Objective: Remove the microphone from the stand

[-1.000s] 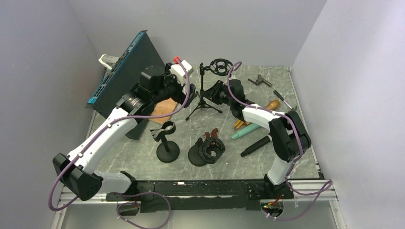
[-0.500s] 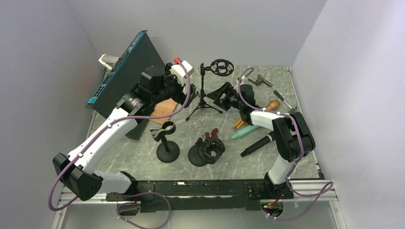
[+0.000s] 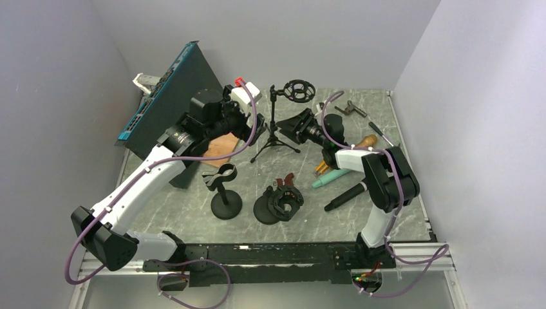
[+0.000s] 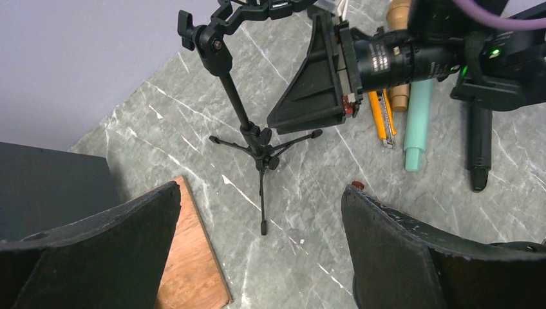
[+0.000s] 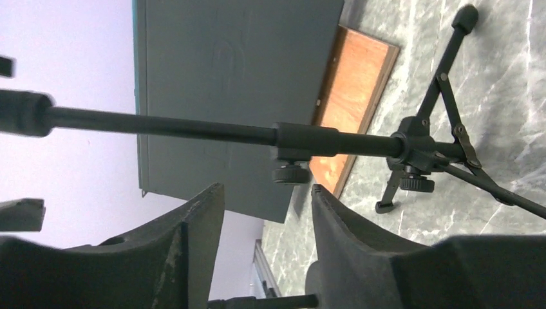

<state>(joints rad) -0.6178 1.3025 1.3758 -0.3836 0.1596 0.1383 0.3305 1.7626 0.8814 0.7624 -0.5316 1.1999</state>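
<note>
The right gripper [image 5: 267,190] has its jaws parted with nothing between them. The stand [image 5: 193,129] pole crosses just ahead of its fingertips, apart from them, and the clamp knob [image 5: 288,172] faces the gap. Past the pole from this gripper lie a wood board [image 5: 360,90] and a leaning dark panel [image 5: 225,64]. The left gripper [image 4: 261,190] is spread wide and empty. It faces the same stand from the other side, with one tripod leg pointing toward the gap between its fingers.

The microphone [image 4: 476,148] lies flat on the counter [image 4: 309,212], behind the right gripper and beside that arm, near a teal tube [image 4: 415,125] and a yellow tool [image 4: 380,119]. The ring mount [image 3: 297,90] atop the stand looks empty, though it is small in view.

From this, the removal itself seems done, and the step in hand looks like working the right gripper at the stand pole. The next move calls for closing the right gripper at the pole. A sideways sweep could catch the pole or a leg and tip the light tripod. Farther off, toward the arm bases, a clip stand [image 3: 225,193] and a round-base mount [image 3: 280,203] sit out of the way.
</note>
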